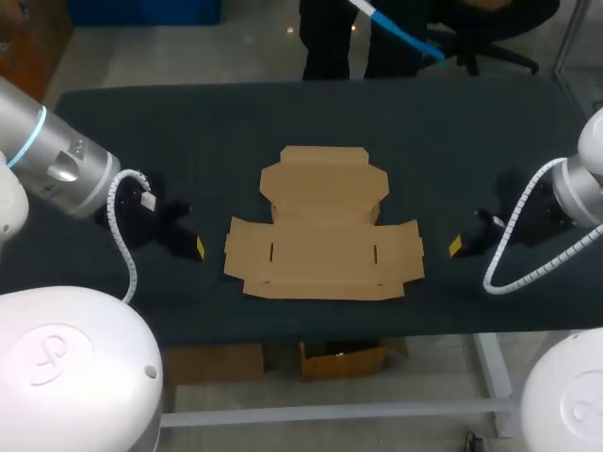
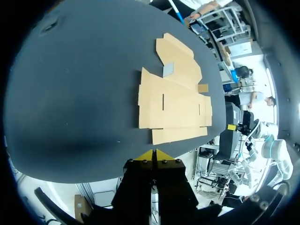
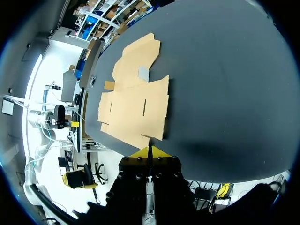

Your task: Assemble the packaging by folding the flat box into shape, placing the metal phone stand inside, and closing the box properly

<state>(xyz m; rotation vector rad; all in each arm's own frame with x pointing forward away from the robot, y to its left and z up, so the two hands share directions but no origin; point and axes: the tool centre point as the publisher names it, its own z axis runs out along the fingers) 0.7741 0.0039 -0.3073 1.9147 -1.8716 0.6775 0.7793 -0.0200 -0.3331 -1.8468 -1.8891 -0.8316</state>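
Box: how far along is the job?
Done: nothing; the box lies flat on the table, only two small side flaps raised. A small grey piece on it is one of these flaps. In hand: nothing; left gripper and right gripper sit shut and empty either side of it. Left: folding, loading the stand, closing.

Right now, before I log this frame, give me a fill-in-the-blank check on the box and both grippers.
1. The cardboard box lies ____ on the table, not yet folded into shape.
2. It sits ____ the left gripper and the right gripper, touching neither.
3. Each gripper's yellow tips are ____, with nothing held.
Missing words: flat; between; shut.
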